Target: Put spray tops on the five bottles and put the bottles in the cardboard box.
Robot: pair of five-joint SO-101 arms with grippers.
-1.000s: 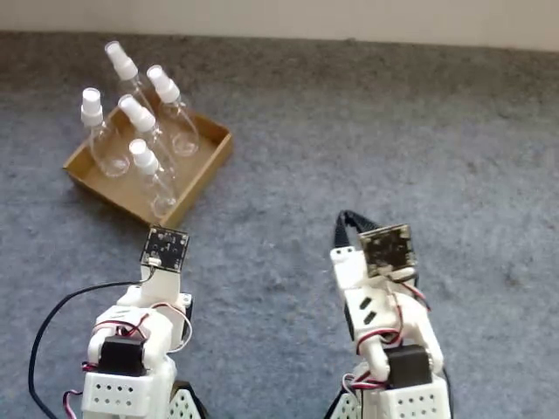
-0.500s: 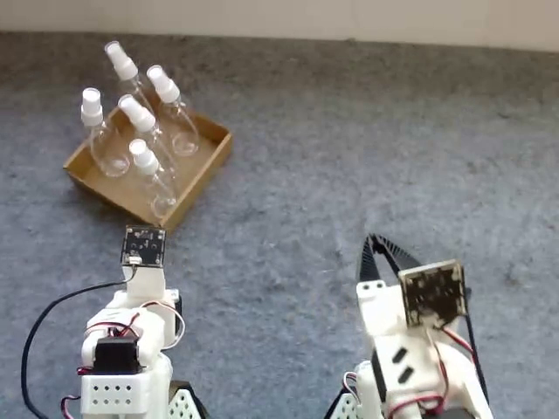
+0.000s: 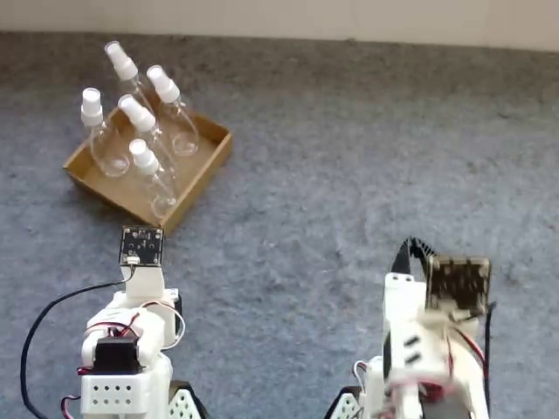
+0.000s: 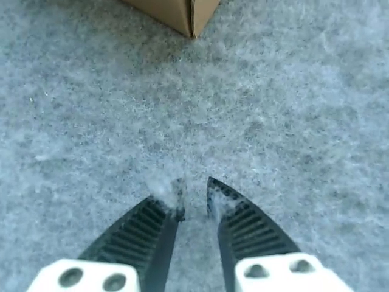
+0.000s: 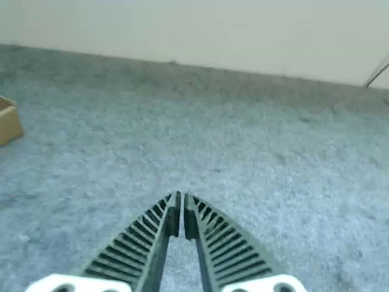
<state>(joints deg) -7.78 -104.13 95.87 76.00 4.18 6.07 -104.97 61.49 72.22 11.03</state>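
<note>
The cardboard box (image 3: 203, 168) sits at the table's far left and holds several clear bottles, each with a white spray top, such as the nearest bottle (image 3: 155, 182). All stand or lean inside it. My left arm (image 3: 131, 323) is folded back at the near left. Its gripper (image 4: 193, 204) hovers over bare carpet, narrowly open and holding nothing, with a corner of the box (image 4: 179, 12) just ahead. At the near right my right arm (image 3: 432, 349) is pulled back too. Its gripper (image 5: 181, 213) is shut on nothing and points across the carpet, with the box's edge (image 5: 7, 121) far off to one side.
Grey carpet (image 3: 367, 148) covers the whole table. A pale wall (image 5: 213, 30) runs along the far edge. A black cable (image 3: 44, 323) loops beside the left arm's base.
My right arm has drawn back toward the near right edge and its wrist has lifted. The left arm pulled back a little, then stopped. Box and bottles have not moved.
</note>
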